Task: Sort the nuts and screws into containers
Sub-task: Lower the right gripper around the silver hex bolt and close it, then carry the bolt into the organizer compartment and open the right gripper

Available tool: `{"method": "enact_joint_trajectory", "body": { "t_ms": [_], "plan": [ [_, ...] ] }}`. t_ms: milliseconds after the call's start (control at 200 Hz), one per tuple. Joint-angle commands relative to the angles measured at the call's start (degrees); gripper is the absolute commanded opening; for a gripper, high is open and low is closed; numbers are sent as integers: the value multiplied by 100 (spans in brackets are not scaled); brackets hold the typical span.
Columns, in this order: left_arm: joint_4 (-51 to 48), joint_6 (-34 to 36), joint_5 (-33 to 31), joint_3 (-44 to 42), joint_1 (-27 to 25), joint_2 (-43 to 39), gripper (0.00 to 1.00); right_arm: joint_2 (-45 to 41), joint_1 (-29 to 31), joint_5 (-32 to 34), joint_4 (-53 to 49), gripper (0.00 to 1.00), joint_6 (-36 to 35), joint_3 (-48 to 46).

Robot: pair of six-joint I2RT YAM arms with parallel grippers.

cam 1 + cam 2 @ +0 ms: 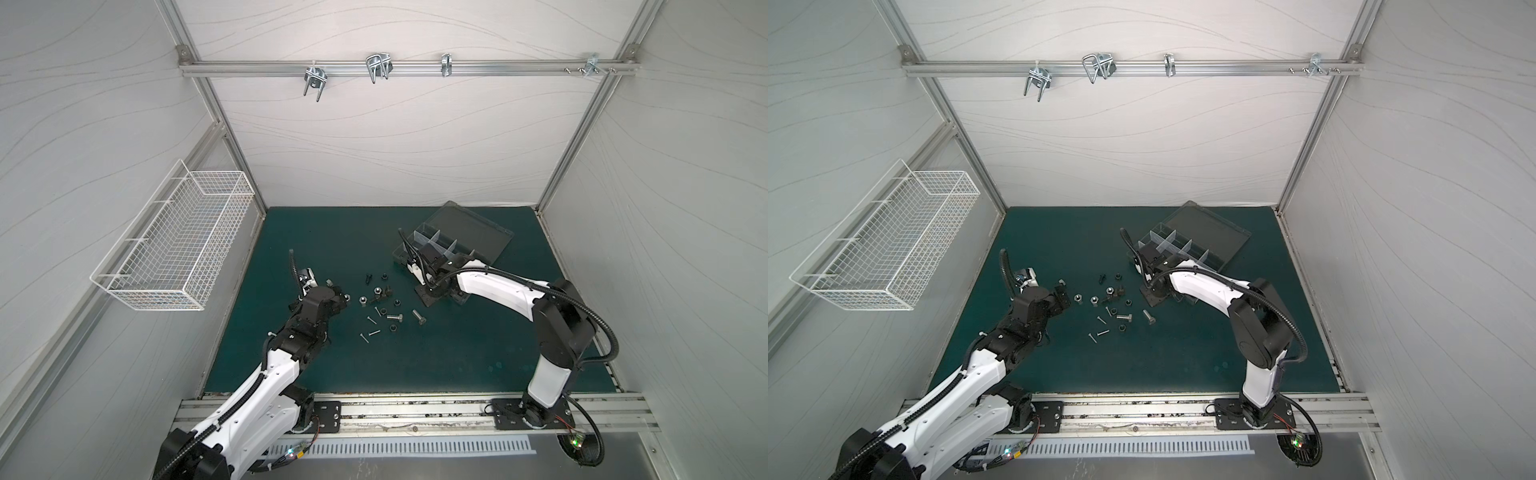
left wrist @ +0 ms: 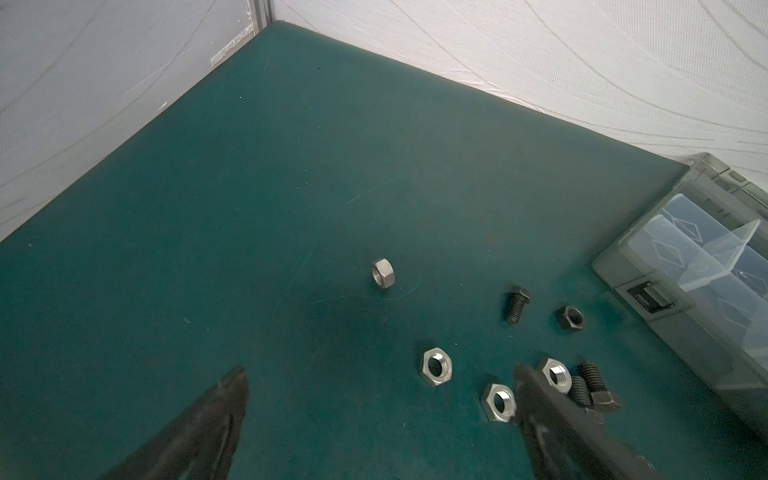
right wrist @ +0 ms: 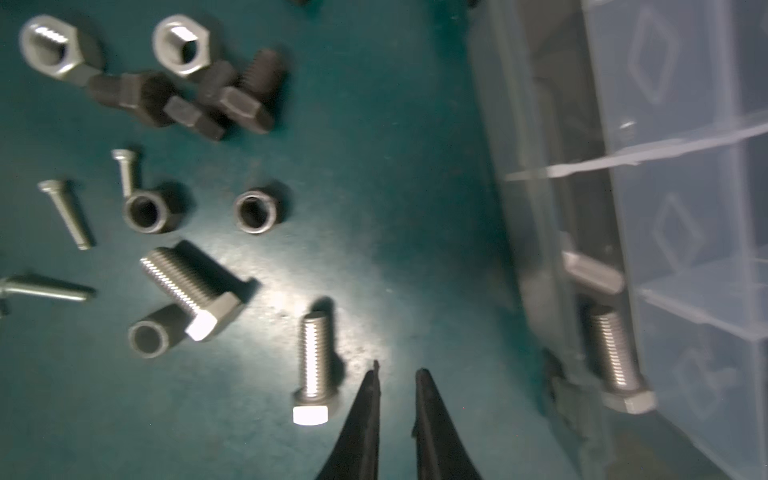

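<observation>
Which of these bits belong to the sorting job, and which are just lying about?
Job: silver bolts, thin screws, black screws, silver nuts, black nuts, divided plastic box.
Just there: white wire basket, metal hooks on the rail.

In both top views the light is soft and even; edges bow at nine and three o'clock. The right wrist view is blurred; glare whitens a silver hex bolt (image 3: pixel 314 365).
</observation>
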Motion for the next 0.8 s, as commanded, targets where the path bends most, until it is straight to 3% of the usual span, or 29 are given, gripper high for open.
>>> {"method": "enact_joint_trajectory", "body": {
  "t_ms": [0,185,550,680,790],
  "plan": [
    [117,-70,-126,216,-1,37,100,262,160,-317,-254,25,-76,121],
    [88,-73,-130,211,-1,27,100,486,275,-542,-431,33,-132,195],
    [70,-99,-141,178,-1,7,100,940,346,-554,-521,33,-177,316],
    [53,-90,-171,165,-1,-44,100,1093,355,-549,-499,29,-181,394],
    [49,-82,-190,146,-1,-83,100,1157,359,-512,-535,15,-154,447]
  ]
}}
